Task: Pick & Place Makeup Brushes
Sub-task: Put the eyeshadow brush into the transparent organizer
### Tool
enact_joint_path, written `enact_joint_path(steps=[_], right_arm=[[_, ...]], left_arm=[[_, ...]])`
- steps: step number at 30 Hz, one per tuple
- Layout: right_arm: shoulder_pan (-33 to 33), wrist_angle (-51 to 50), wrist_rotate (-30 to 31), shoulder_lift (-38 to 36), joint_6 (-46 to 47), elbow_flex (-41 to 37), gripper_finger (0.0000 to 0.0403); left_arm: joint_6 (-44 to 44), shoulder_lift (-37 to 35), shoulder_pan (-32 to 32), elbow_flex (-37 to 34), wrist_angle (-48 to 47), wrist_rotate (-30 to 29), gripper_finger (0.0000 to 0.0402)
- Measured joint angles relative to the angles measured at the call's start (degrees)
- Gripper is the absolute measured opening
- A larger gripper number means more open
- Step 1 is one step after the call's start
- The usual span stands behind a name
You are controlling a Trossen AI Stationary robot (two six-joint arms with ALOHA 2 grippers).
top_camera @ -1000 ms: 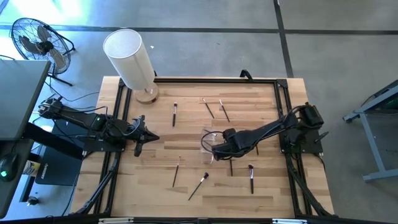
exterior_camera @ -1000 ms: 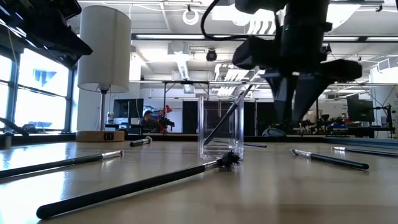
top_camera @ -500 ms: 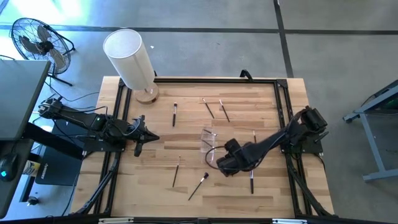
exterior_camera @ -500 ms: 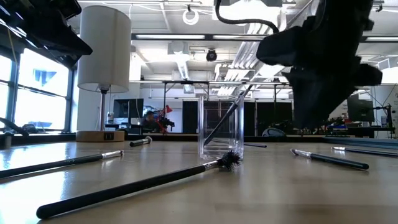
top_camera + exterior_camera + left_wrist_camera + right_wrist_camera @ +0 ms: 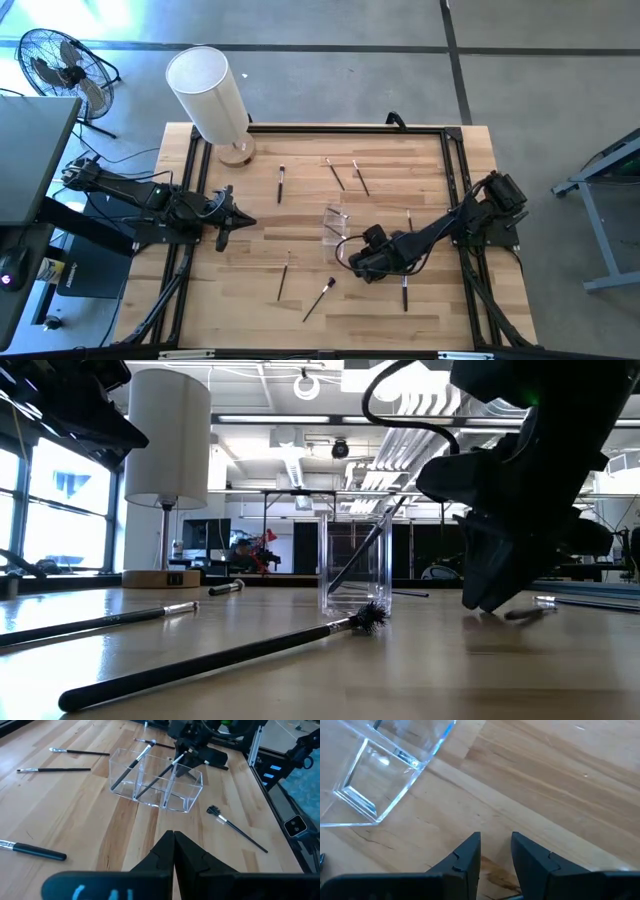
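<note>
Two brushes (image 5: 150,775) already stood tilted in the clear organizer (image 5: 157,782) near the counter's middle, so I judged I was on the next pick. My right end effector (image 5: 352,262) sat low over the wood just beside the organizer, jaws narrowly parted and empty; whether they touched the brush (image 5: 405,287) lying toward the right edge I couldn't tell. Next I'd straddle its handle and close. My left end effector (image 5: 243,222) waited closed by the left edge.
</note>
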Motion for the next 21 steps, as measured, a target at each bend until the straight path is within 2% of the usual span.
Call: enact_joint_path(steps=[4, 9, 16, 21], right_arm=[[-0.1, -1.3, 0.0, 0.0, -1.3, 2.3, 0.0103], [-1.3, -11.7, -5.8, 0.0, 1.8, 5.6, 0.0103], [-0.6, -24.2, -6.8, -5.9, 15.2, 6.8, 0.0101], [-0.3, -27.5, -13.2, -11.6, 27.7, 3.1, 0.0089]], left_arm=[[0.0, 0.0, 0.0, 0.0, 0.0, 0.0, 0.0000], [0.0, 0.0, 0.0, 0.0, 0.0, 0.0, 0.0000], [-0.5, 0.0, 0.0, 0.0, 0.0, 0.1, 0.0000], [-0.7, 0.0, 0.0, 0.0, 0.0, 0.1, 0.0000]])
